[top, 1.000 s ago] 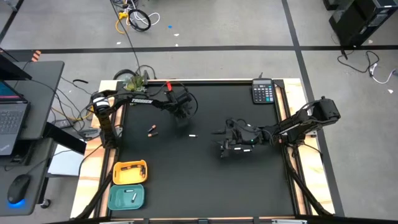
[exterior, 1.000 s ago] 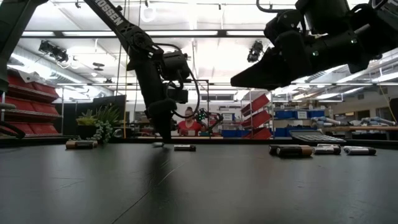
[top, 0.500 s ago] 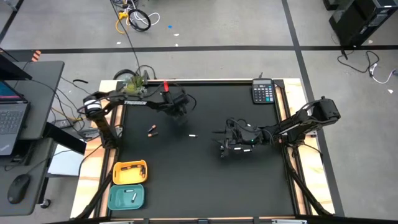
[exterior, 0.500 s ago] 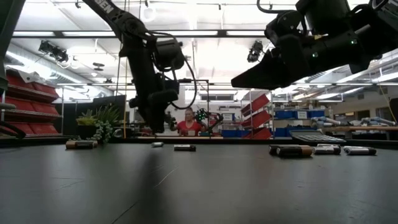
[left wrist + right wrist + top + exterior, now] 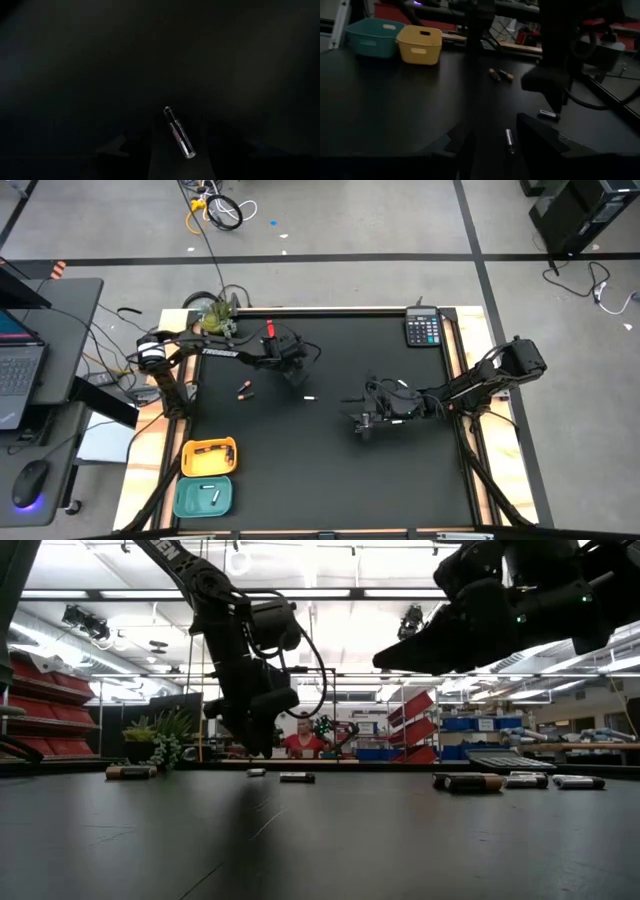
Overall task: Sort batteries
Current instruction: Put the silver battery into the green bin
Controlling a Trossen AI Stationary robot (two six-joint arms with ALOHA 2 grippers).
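Two dark robot arms work over a black table strewn with slim cylindrical batteries. The left gripper [image 5: 297, 369] hangs above the table's rear left part, fingers spread, holding nothing, with a slim white battery [image 5: 179, 133] lying on the mat just beneath it. The right gripper [image 5: 366, 420] hangs near the table's middle; its fingers are open and empty. Another white battery [image 5: 309, 397] lies between the two grippers, and a pair of dark batteries with copper ends [image 5: 244, 390] rests to the left. At the front left corner stand a small yellow plastic bin [image 5: 208, 457] and a teal plastic bin [image 5: 203, 498] holding two pale batteries [image 5: 210, 495]. A dark calculator [image 5: 423, 329] sits at the rear right corner.
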